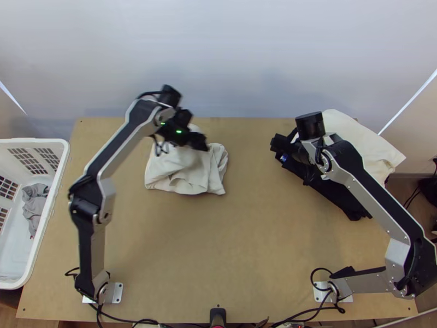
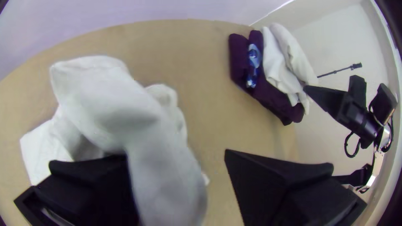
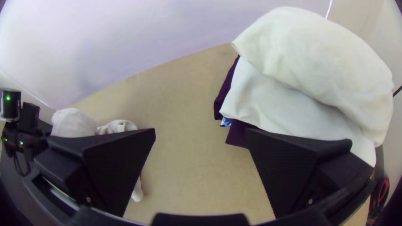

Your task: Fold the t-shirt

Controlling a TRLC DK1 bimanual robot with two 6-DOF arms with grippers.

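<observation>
A white t-shirt (image 1: 185, 172) lies bunched on the table, left of the middle. Over its far part is my left gripper (image 1: 198, 143). In the left wrist view a raised swath of the t-shirt (image 2: 167, 155) comes up between the widely parted fingers of that gripper (image 2: 182, 180), close beside one of them. Whether the cloth touches that finger I cannot tell. My right gripper (image 1: 279, 146) is above the table by the dark garment, and its fingers stand apart in the right wrist view, where the gripper (image 3: 201, 138) holds nothing.
Folded clothes lie at the table's right side, a dark garment (image 1: 341, 199) with white cloth (image 1: 349, 131) beside and over it. A white basket (image 1: 37, 166) stands at the left edge with grey cloth (image 1: 34, 205) inside. Bare tabletop (image 1: 218, 240) stretches between the arm bases.
</observation>
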